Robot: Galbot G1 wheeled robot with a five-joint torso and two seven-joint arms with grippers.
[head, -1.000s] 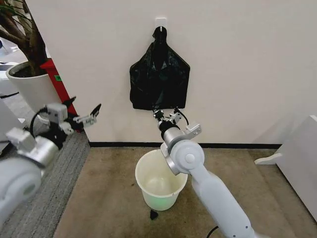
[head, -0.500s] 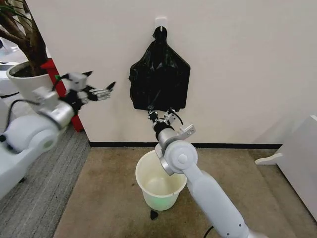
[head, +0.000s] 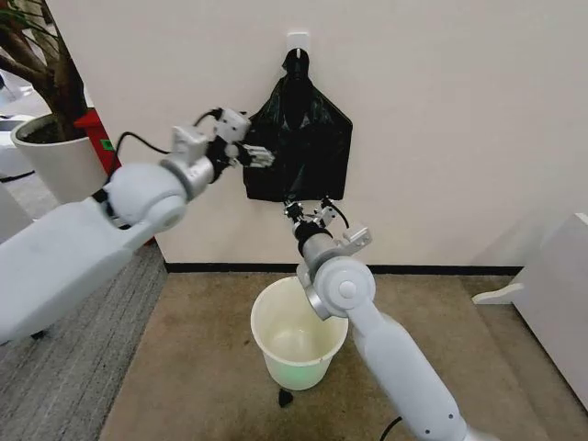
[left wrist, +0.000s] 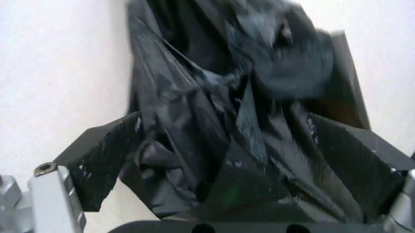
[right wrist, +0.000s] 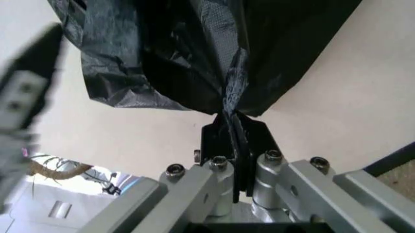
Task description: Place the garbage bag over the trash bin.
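Note:
The black garbage bag hangs from a white wall hook, above the pale trash bin on the floor. My right gripper reaches up from over the bin. It is shut on a fold of the bag's bottom edge. In the right wrist view the right gripper pinches that fold of the bag. My left gripper is at the bag's upper left side. In the left wrist view this gripper is open, its fingers wide apart with the bag's wrinkled plastic between them.
A white plant pot with a tree stands at the far left, a red object beside it. White furniture is at the right. A small dark scrap lies on the brown carpet by the bin's base.
My left arm has swung up and to the right, from beside the plant pot to the bag's left side. The right gripper has stayed at the bag's bottom edge.

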